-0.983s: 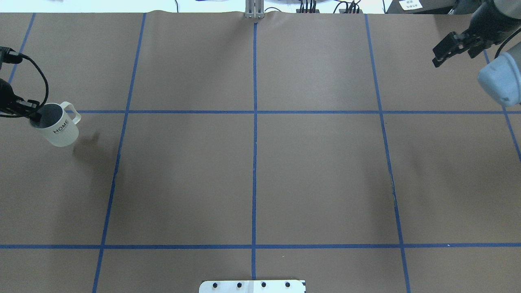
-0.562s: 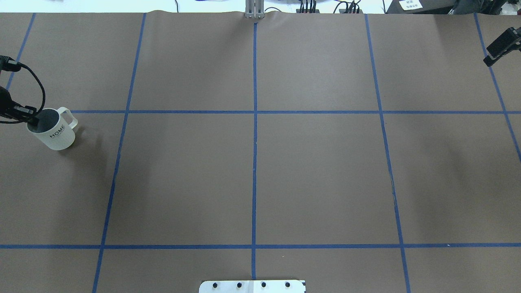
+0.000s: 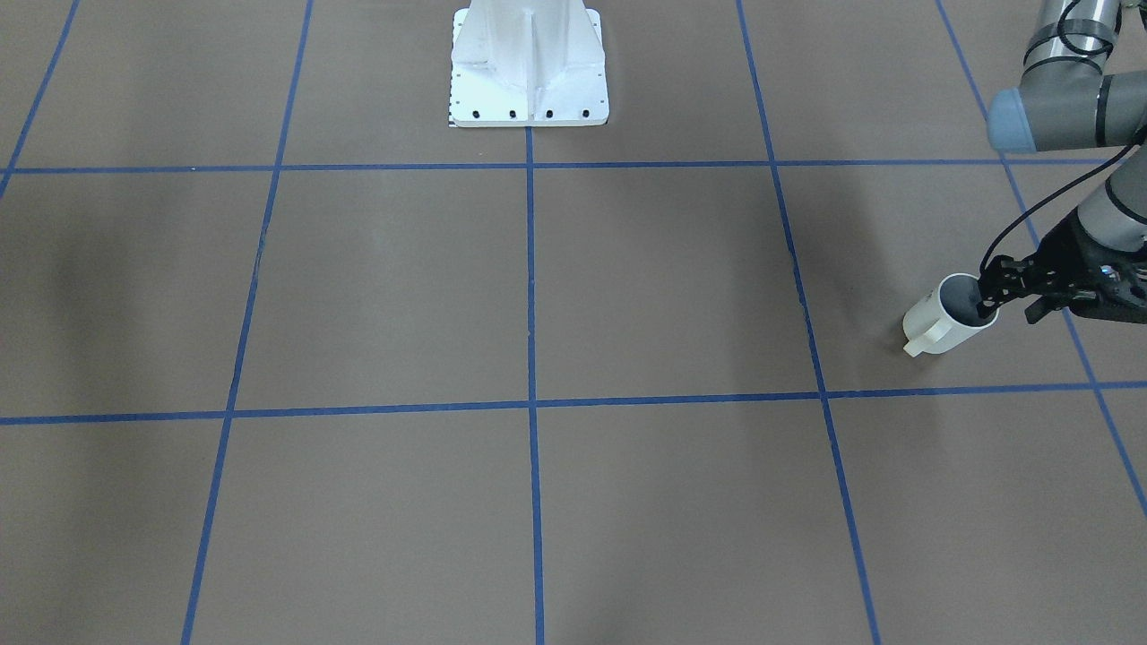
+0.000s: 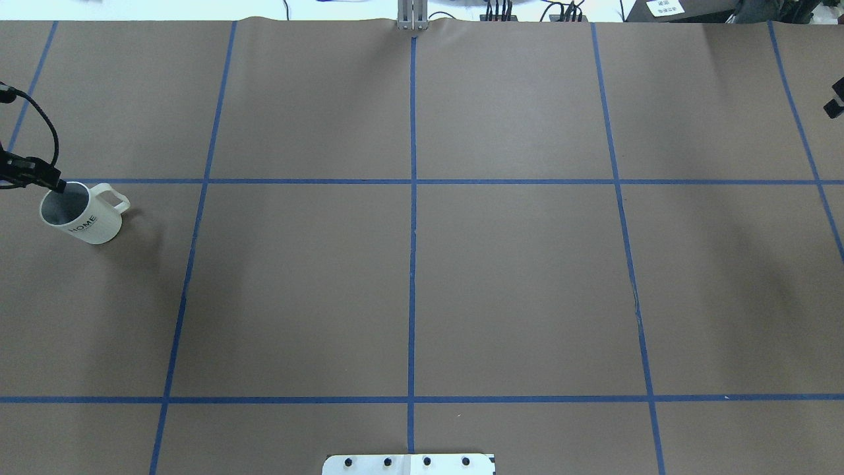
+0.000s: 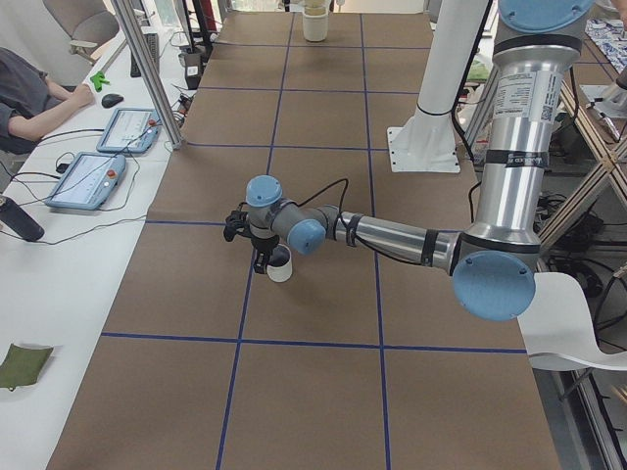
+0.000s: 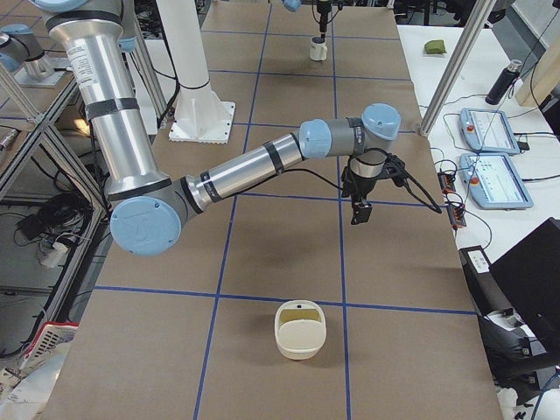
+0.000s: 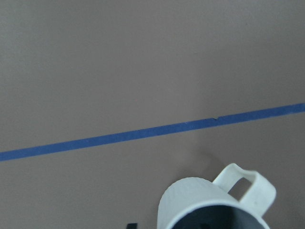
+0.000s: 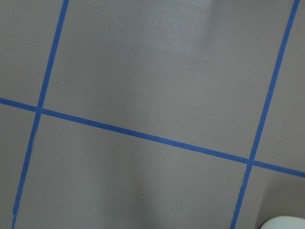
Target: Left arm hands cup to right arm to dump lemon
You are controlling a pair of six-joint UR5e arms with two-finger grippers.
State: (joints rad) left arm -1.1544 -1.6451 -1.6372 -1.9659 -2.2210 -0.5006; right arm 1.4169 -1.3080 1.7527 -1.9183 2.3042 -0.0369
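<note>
The white cup (image 4: 86, 221) with "HOME" on its side stands upright on the brown table at the far left, handle to the right. Its grey inside looks empty. It also shows in the front view (image 3: 936, 324), the left side view (image 5: 281, 266), far off in the right side view (image 6: 319, 48) and in the left wrist view (image 7: 200, 200). My left gripper (image 4: 56, 185) is at the cup's far rim, also in the front view (image 3: 1005, 309). It looks open, with one finger inside and the other clear of the wall. Only a sliver of my right gripper (image 4: 835, 105) shows at the right edge. No lemon is visible.
A cream bowl (image 6: 300, 330) sits on the table beyond my right gripper (image 6: 360, 208), and its rim shows in the right wrist view (image 8: 286, 223). The robot base (image 3: 529, 63) is at mid-table. Tablets (image 5: 88, 176) and a seated person (image 5: 29, 98) are at the side bench.
The cup went from tilted and lifted to standing upright on the table. My left gripper shifted back to the rim's edge. My right gripper withdrew to the right, almost out of the overhead view.
</note>
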